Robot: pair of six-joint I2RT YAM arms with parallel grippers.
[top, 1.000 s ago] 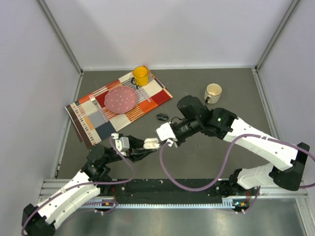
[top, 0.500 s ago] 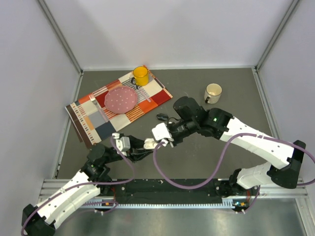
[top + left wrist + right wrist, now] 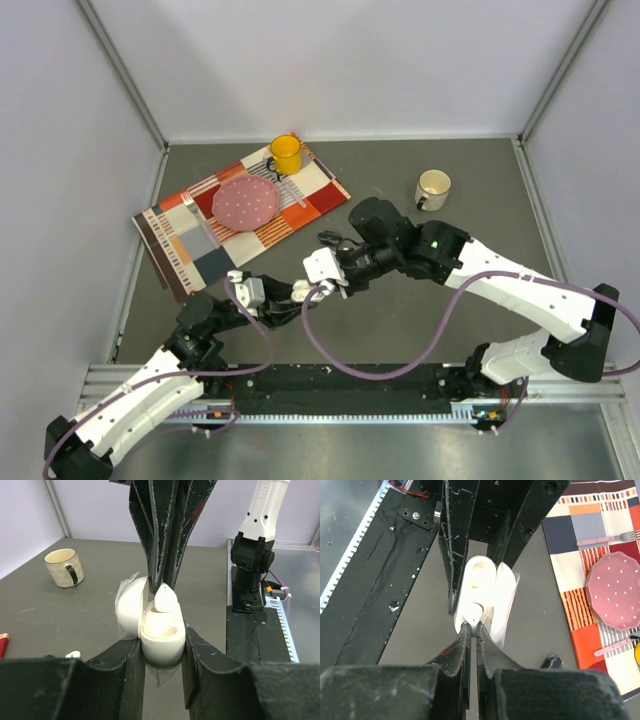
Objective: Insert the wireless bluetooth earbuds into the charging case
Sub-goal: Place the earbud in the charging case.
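Now, by the desk's (image 3: 470, 170) near edge, the right gripper (image 3: 471, 630) pinches a white earbud (image 3: 165, 600) at the charging case (image 3: 159, 632) clamped in the left gripper (image 3: 162, 655); released tilted, it could skid off.

No text reads clearly in any view. Dark print on the right arm's white link (image 3: 263, 500) is cropped. Illegible.
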